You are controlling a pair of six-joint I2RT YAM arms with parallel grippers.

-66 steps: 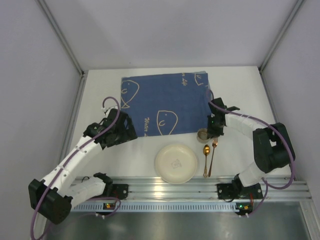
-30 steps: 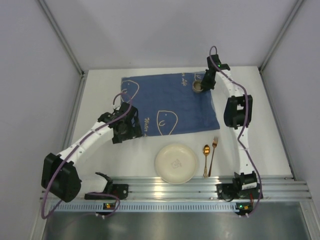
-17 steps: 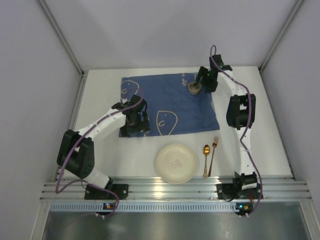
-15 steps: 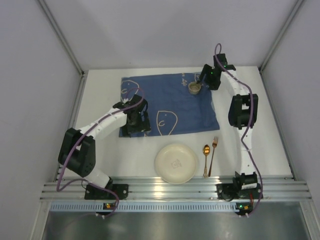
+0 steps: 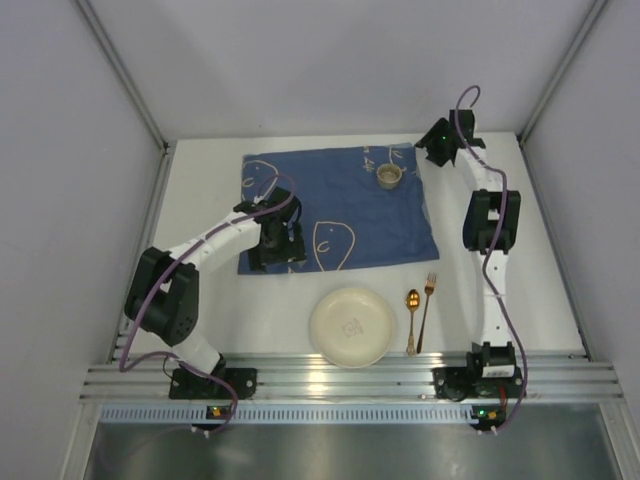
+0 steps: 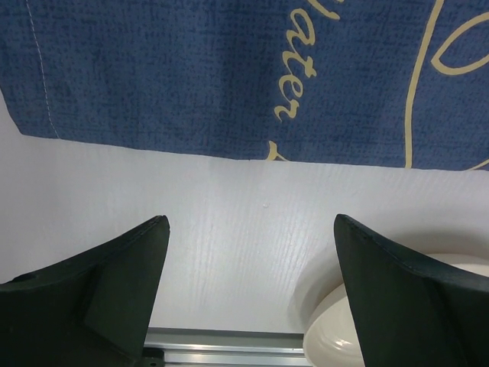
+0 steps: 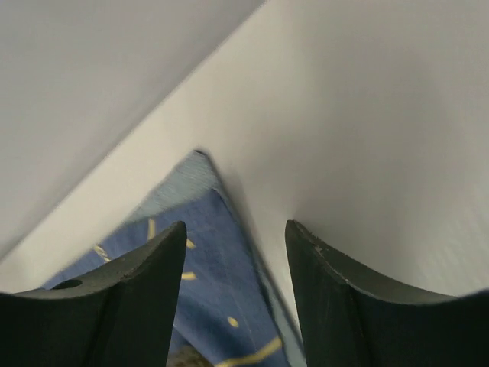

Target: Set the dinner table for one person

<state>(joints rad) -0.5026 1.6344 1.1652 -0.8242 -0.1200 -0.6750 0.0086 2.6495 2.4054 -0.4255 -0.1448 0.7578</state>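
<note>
While the small cup [image 5: 389,176] stands on the blue fish-print cloth [image 5: 340,205] near its 1 o'clock corner, the cream plate [image 5: 352,326] rests on the bare white dinner table [image 5: 200,180], just off the cloth's near edge. From the left gripper [image 5: 276,243], fingers spread and empty, the plate lies near, at about 4 o'clock. The right gripper [image 5: 438,152], likewise spread and empty, hangs at the far corner, well apart from the plate, so the left arm looks better placed.

White dinner table [image 5: 260,310] carries blue cloth [image 5: 340,205], spread flat. Cream plate [image 5: 351,327] just before cloth near edge, not touching. Gold spoon [image 5: 412,318] and fork [image 5: 426,310] side by side below cloth near-right corner.
</note>
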